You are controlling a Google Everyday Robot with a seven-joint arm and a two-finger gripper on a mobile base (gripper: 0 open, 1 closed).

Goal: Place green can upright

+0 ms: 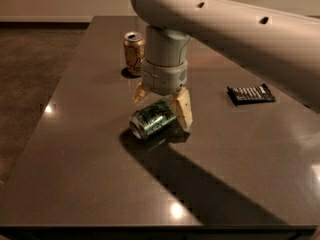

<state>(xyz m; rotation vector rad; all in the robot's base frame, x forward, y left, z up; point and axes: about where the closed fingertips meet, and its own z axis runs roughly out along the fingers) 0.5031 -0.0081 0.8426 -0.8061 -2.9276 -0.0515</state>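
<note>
Presently, the dark, glossy, flat bench (65, 154) carries three items. Toward its far left stands a gold-brown aluminium drink can (134, 51), upright, with its silver pull-tab end uppermost and well apart from the other items.

Right of it and nearer the camera lies the green-and-white patterned aluminium drink can (152, 120). This green can is on its side near the middle of the bench. One silver end faces the lower left and the body runs up and to the right.

The tool (161, 113), a two-finger unit with pale tan fingers on a grey cylindrical wrist, points downward directly over the rear half of the green can. Its fingers are spread apart: one (140, 94) behind the can on the left, the other (182, 111) just beside its right flank. Whether either presses on the can cannot be told.

Further right, a black rectangular wrapped snack bar (251, 93) lies flat, well apart from the green can.

The thick pale-grey arm (225, 29) spans from top centre to the right edge and casts a broad shadow toward the lower right.
</note>
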